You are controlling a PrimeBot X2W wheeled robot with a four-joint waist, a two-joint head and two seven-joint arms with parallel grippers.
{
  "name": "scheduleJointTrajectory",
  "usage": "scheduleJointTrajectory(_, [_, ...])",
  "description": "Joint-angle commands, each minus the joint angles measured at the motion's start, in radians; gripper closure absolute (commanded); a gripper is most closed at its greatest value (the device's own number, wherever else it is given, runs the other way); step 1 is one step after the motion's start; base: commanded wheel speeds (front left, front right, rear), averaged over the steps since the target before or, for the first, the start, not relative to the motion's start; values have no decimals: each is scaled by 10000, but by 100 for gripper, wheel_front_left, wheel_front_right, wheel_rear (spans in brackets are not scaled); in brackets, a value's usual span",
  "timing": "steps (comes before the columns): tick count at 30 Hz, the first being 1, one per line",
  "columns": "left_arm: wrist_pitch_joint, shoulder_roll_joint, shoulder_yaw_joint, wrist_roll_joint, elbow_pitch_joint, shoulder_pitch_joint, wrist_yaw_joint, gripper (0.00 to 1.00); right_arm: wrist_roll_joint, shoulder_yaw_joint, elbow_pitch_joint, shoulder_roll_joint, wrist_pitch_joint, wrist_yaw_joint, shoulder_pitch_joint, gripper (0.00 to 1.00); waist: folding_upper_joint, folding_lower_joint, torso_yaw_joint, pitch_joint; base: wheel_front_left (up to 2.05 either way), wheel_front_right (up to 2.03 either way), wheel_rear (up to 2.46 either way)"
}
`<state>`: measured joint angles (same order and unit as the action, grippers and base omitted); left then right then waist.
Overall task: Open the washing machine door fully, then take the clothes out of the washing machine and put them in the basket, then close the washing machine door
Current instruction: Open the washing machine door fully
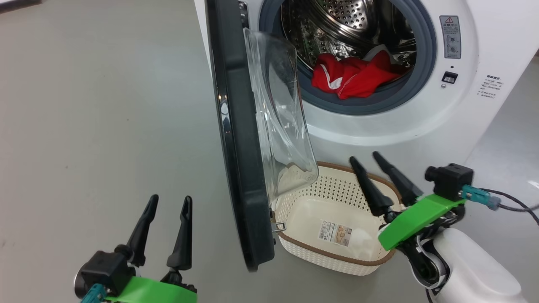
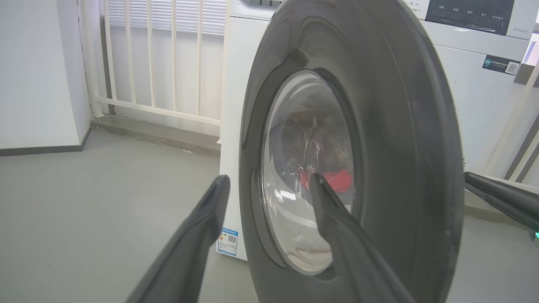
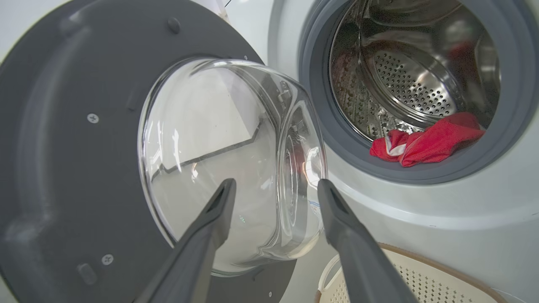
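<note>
Left claw [image 1: 170,198] and right claw [image 1: 364,156] gape empty; washing machine door [image 1: 240,147] hides one end of the basket [image 1: 337,265].

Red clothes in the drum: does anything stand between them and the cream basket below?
Partly. The black-rimmed round glass door stands half open, its clear bowl overhanging the left end of the cream perforated plastic basket; the rest, below the red fabric clothes, looks unobstructed.

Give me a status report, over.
Left claw open, empty. Right claw open, by basket. Door half open, overhanging basket. Red clothes in drum.
</note>
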<state>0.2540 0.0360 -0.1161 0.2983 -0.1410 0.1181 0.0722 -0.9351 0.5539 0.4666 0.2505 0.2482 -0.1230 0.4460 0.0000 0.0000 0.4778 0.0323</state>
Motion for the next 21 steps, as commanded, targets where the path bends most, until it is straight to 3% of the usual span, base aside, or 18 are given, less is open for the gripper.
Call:
scheduleJointTrajectory(1, [78, 143, 393, -139, 294, 27, 19, 0, 324, -169, -194, -123, 129, -77, -134, 0, 0, 0, -25, -21, 0, 0, 0])
scheduleJointTrajectory(6, [78, 143, 468, -327, 234, -114, 55, 0, 3963, -2796, -763, -1258, 133, -77, -1312, 0, 0, 0, -44, -141, 0, 0, 0])
scheduleJointTrajectory(10, [78, 143, 479, -544, 188, -149, 63, 0, 5679, -3762, -1437, -1735, 134, -77, -1957, 0, 0, 0, -59, -181, 0, 0, 0])
scheduleJointTrajectory(15, [78, 143, 470, -577, 373, -148, 101, 0, 6511, -4603, -2106, -1983, 134, -77, -2632, 0, 0, 0, -21, -222, 0, 0, 0])
scheduleJointTrajectory(21, [78, 143, 437, -688, 286, -228, 53, 0, 6431, -4761, -2681, -1999, 135, -77, -3343, 0, 0, 0, 12, -355, 0, 0, 0])
